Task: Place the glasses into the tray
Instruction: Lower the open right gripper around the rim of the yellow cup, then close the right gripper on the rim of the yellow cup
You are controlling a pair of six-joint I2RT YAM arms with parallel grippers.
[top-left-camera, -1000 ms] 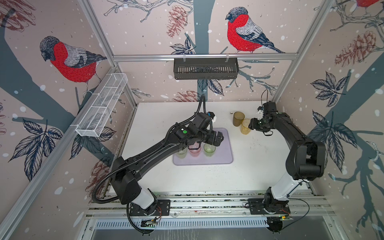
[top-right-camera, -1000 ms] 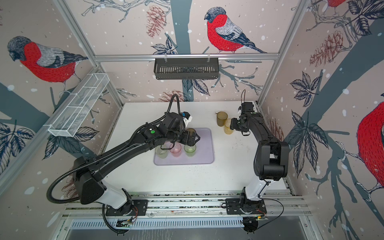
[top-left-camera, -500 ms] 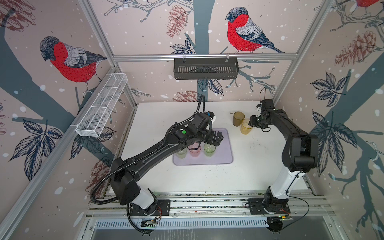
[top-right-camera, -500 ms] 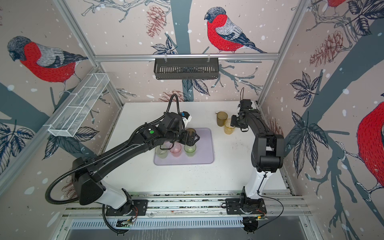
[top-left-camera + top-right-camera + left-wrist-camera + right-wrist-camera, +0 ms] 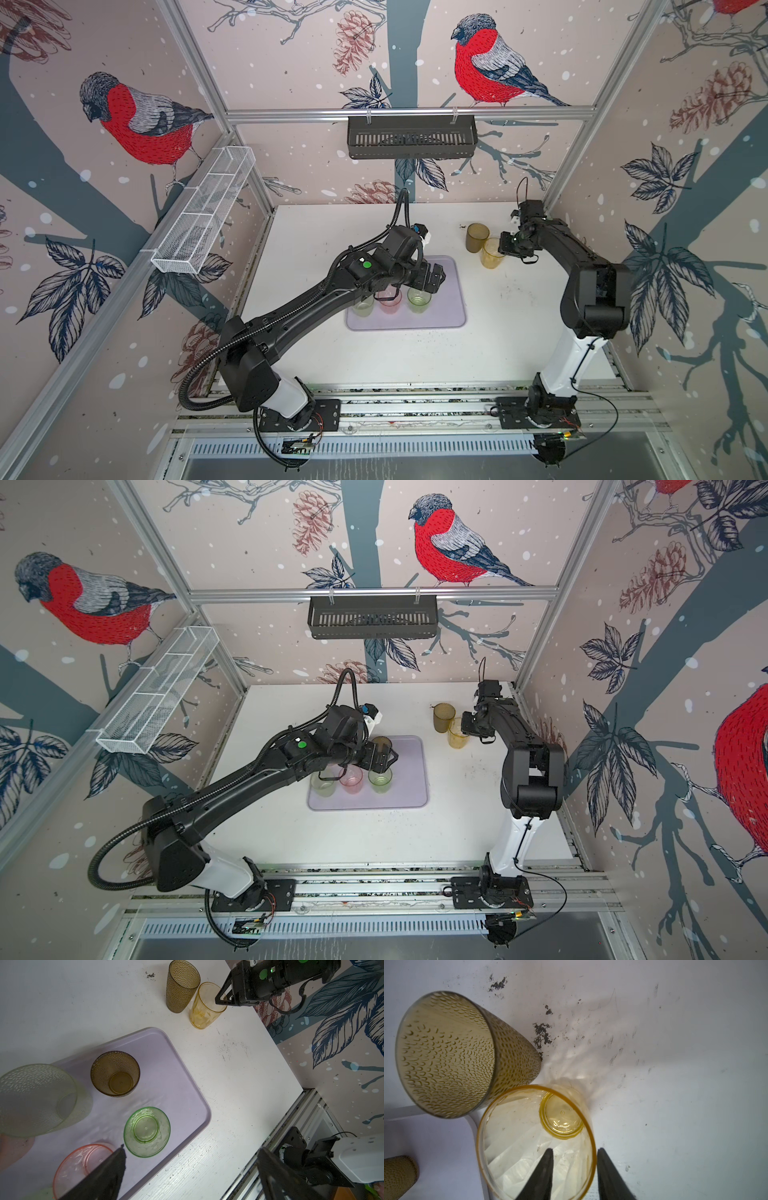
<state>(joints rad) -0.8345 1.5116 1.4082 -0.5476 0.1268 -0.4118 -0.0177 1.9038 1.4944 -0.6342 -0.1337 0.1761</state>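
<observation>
Hovering over the pale lavender rectangular tray (image 5: 444, 309) mid-table in a top view, the left gripper (image 5: 434, 279) gapes empty. Left wrist view: tinted translucent tumblers (image 5: 147, 1131) stand in the tray. Right wrist view: the right gripper (image 5: 574, 1150), jaws apart, straddles the rim of the yellow-amber tumbler (image 5: 512, 1136), on the table far right of the tray.

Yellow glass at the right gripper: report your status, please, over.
Left gripper open above tray. Right gripper open, jaws astride yellow glass rim, no clamp yet. Dark brown glass close beside, may get bumped.

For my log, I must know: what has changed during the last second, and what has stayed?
The right pincer narrowed astride the wall of the yellow translucent tumbler, not yet clamped, while its elbow shifted. The open left pincer, the pale lavender rectangular tray and the other tumblers stayed put.
</observation>
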